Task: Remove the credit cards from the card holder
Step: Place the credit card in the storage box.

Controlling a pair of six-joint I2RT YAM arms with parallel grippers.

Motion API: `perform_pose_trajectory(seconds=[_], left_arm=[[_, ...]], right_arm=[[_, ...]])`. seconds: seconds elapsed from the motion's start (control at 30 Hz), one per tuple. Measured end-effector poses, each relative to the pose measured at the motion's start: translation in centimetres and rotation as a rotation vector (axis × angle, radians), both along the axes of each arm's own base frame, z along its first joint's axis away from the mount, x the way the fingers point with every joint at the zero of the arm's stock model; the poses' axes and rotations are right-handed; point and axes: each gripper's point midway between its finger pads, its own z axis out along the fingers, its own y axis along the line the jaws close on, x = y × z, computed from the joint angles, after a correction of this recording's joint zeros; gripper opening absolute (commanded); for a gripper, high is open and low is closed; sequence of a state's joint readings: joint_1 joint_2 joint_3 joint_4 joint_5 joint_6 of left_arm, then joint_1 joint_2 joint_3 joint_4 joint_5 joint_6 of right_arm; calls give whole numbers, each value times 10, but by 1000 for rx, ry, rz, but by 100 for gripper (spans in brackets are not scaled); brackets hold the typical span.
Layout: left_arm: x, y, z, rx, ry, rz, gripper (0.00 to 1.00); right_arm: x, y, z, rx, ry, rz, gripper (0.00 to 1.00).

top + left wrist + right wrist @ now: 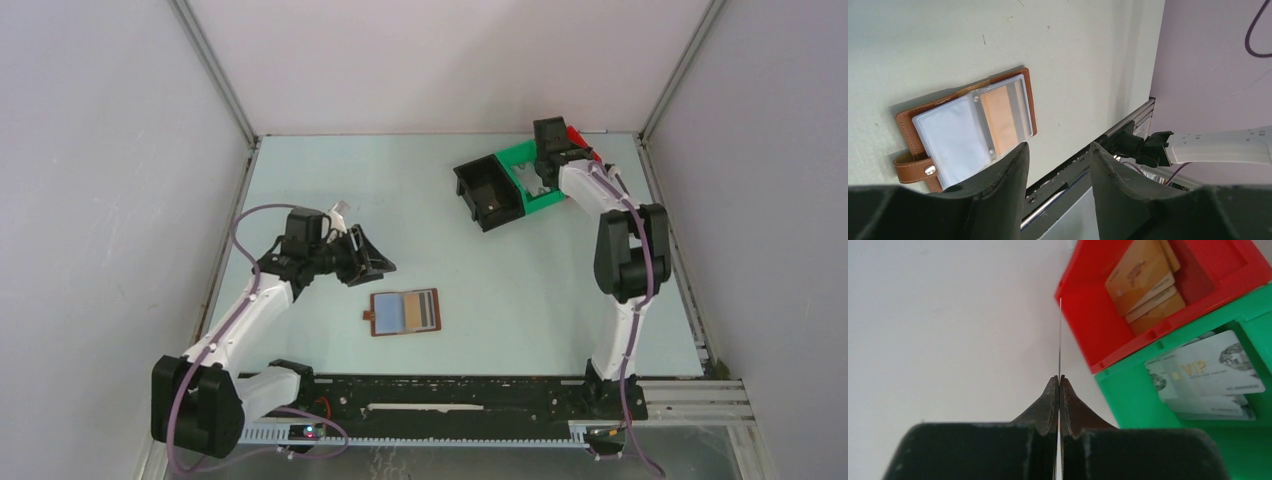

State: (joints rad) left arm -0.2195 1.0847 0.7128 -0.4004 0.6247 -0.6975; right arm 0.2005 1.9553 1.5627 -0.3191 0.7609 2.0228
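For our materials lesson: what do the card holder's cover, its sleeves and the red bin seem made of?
Card holder cover: probably leather or imitation, matte brown, stitched rim. Sleeves: clear glossy plastic; an orange card shows through. Red bin: rigid moulded plastic, smooth, uniform colour.

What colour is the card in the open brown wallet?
The plastic card is tan-orange with a grey stripe; left wrist view.

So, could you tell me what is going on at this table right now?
Cards are being taken out of a brown wallet. The right gripper is shut on a thin card, seen edge-on, by the red bin of gold cards and the green bin of white cards. The wallet lies open on the table with an orange card in its clear sleeve; the left gripper hovers open beside it.
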Motion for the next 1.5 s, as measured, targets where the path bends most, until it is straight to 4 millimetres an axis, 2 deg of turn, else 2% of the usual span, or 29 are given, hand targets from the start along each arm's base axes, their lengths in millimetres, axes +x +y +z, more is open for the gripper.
perform_pose_trajectory(seconds=[0.1, 0.2, 0.33, 0.63, 0.8, 0.87, 1.0, 1.33, 1.5], left_arm=[[2, 0, -2, 2, 7, -1, 52], [3, 0, -5, 5, 17, -1, 52], [3, 0, -8, 10, 25, -4, 52], [15, -5, -17, 7, 50, -13, 51], [19, -5, -15, 6, 43, -13, 51], [20, -6, -14, 5, 39, -13, 51], [21, -6, -14, 5, 38, -12, 51], [25, -7, -13, 4, 36, -13, 51], [25, -7, -13, 4, 36, -13, 52]], right_arm=[[13, 1, -29, 0, 69, -3, 0], [18, 0, -55, -6, 139, -2, 0], [21, -4, -73, 3, 189, 0, 0], [34, -30, -80, 46, 208, -24, 0], [38, -33, -98, 57, 235, -25, 0], [40, -34, -106, 54, 240, -28, 10], [49, -33, -104, 65, 203, -22, 26], [59, -29, -99, 82, 124, -9, 31], [46, -28, -96, 85, 105, -4, 32]])
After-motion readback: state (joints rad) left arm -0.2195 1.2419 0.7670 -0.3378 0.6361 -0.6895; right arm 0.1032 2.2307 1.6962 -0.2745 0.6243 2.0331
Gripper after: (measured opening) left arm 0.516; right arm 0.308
